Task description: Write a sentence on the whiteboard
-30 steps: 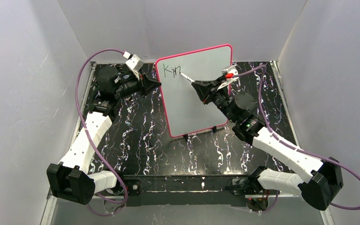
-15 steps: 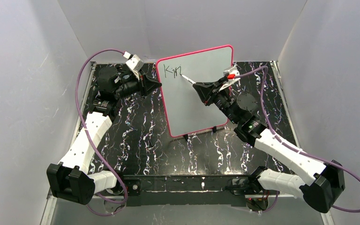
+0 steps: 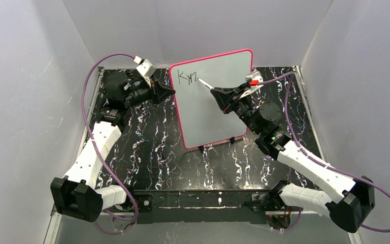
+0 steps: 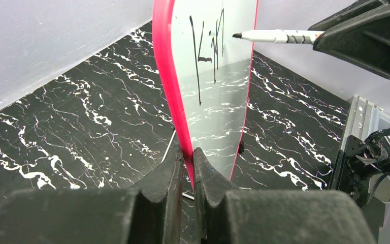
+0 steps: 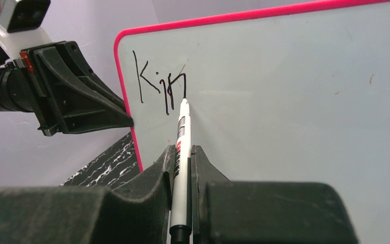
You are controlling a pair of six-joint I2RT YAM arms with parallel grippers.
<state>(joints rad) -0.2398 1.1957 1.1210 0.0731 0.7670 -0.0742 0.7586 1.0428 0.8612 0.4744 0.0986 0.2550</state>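
Whiteboard point(image 3: 213, 104) stands upright near the table's point(image 3: 152, 147) middle, the sentence point(image 3: 187, 77) only "Kin" near its top. It looks light, stiff and tippy on small feet, so the left gripper point(image 4: 188, 157) pinches its pink frame at 9 o'clock; the right gripper point(image 5: 183, 152) clamps the marker point(image 5: 184, 122) mid-barrel.

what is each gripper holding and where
The left gripper clamps the whiteboard by its pink side edge; the right gripper holds the marker by its barrel.
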